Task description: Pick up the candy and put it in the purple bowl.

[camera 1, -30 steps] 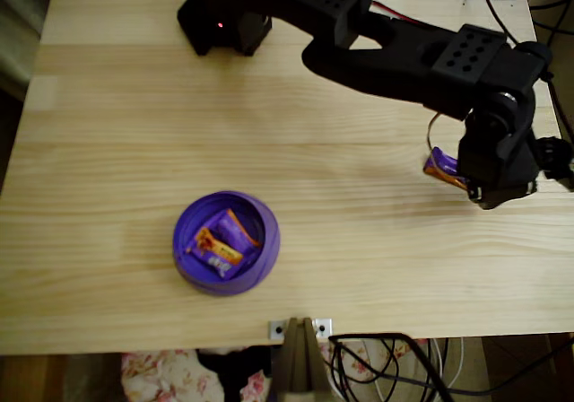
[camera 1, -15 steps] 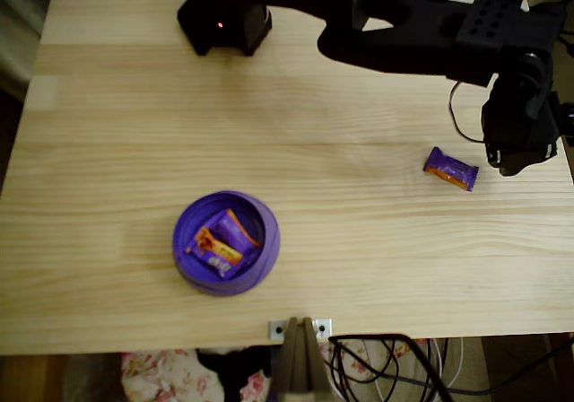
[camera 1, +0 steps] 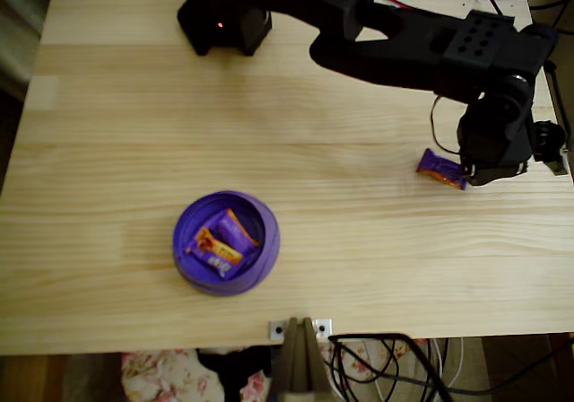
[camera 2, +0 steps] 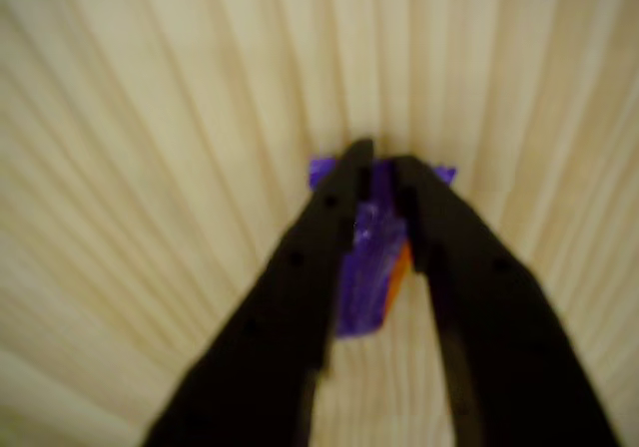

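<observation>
Toward the right edge of the pale wooden table point(camera 1: 117, 151) is the candy point(camera 1: 439, 167), beside the gripper's point(camera 2: 381, 173) closed fingers. Lift it if it is not up already, then carry it left to the bowl point(camera 1: 184, 245) near the front edge.

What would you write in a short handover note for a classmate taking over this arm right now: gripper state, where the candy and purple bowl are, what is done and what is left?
Gripper: fingers closed beside the candy at the table's right side in the overhead view; whether it is lifted cannot be told.
Purple bowl: near the front centre, already holding other wrapped candies.
Done: reach to this candy.
Left: grasp and lift it if that is not done already, carry it to the bowl, release it inside.
</observation>
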You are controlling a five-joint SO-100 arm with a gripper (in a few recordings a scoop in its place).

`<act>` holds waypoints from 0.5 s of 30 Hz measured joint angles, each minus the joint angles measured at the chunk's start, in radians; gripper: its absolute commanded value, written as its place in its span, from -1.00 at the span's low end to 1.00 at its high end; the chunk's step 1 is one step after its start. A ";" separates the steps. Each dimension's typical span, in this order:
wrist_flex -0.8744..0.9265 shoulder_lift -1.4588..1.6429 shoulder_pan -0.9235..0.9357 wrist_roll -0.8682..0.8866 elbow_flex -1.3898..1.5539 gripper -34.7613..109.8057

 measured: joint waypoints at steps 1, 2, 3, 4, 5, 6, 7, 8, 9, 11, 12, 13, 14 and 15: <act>0.017 0.002 0.005 -0.009 0.000 -0.53; 0.032 0.002 0.011 -0.023 -0.002 -0.53; 0.046 0.002 0.015 -0.031 -0.002 -0.53; 0.054 0.003 0.023 -0.043 -0.002 -0.53; 0.058 0.003 0.026 -0.049 -0.002 -0.53; 0.061 0.003 0.032 -0.060 -0.002 -0.53; 0.063 0.003 0.034 -0.075 -0.002 -0.53; 0.066 0.003 0.038 -0.081 -0.002 -0.53; 0.066 0.003 0.041 -0.083 0.000 -0.53; 0.066 0.011 0.048 -0.071 0.015 -0.53; 0.066 0.023 0.052 -0.061 0.037 -0.53; 0.066 0.037 0.055 -0.049 0.064 -0.53; 0.066 0.048 0.058 -0.038 0.083 -0.53; 0.066 0.055 0.064 -0.032 0.095 -0.53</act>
